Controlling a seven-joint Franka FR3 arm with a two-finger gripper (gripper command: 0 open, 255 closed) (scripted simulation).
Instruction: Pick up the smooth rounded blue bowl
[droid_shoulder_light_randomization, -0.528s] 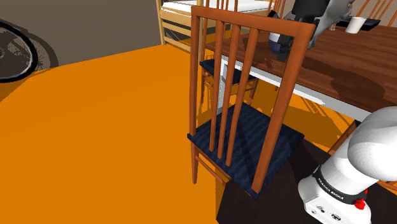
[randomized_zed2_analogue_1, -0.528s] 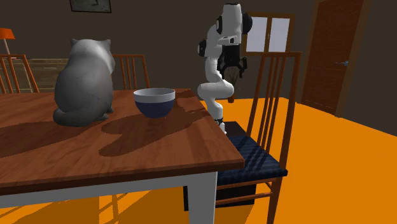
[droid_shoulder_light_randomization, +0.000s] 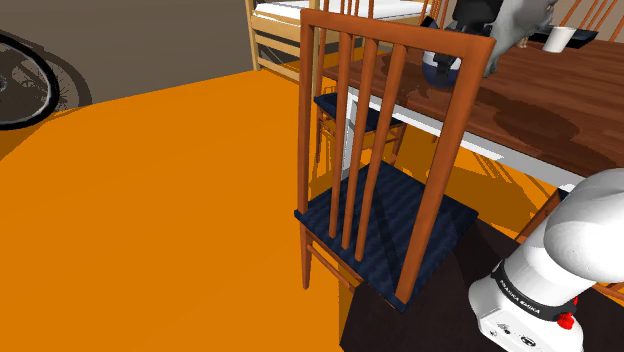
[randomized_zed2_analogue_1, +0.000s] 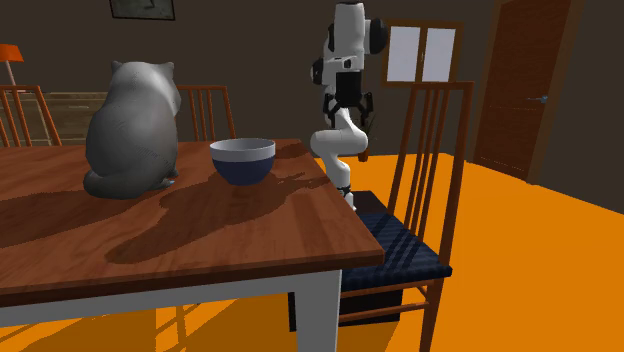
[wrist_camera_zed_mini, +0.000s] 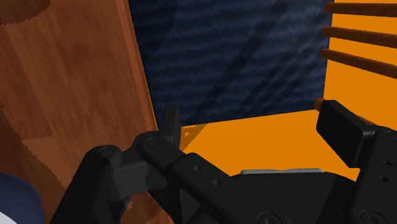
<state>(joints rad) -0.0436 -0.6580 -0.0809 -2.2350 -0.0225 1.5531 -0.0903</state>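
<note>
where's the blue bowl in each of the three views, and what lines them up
Shoulder view: the blue bowl is upper right, on the table, behind the chair top rail.
Second exterior view: left of centre, on the table beside the grey cat.
Wrist view: probably the dark blue curve bordering the tabletop, far from the chair.
Shared landmark: the chair's dark blue seat.

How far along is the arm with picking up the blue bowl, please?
Done: nothing yet; the blue bowl sits untouched on the wooden table beside the grey cat. In hand: the gripper hangs open, high over the table's edge and the blue-seated chair. Left: move over the bowl, descend, close on it, lift.
</note>
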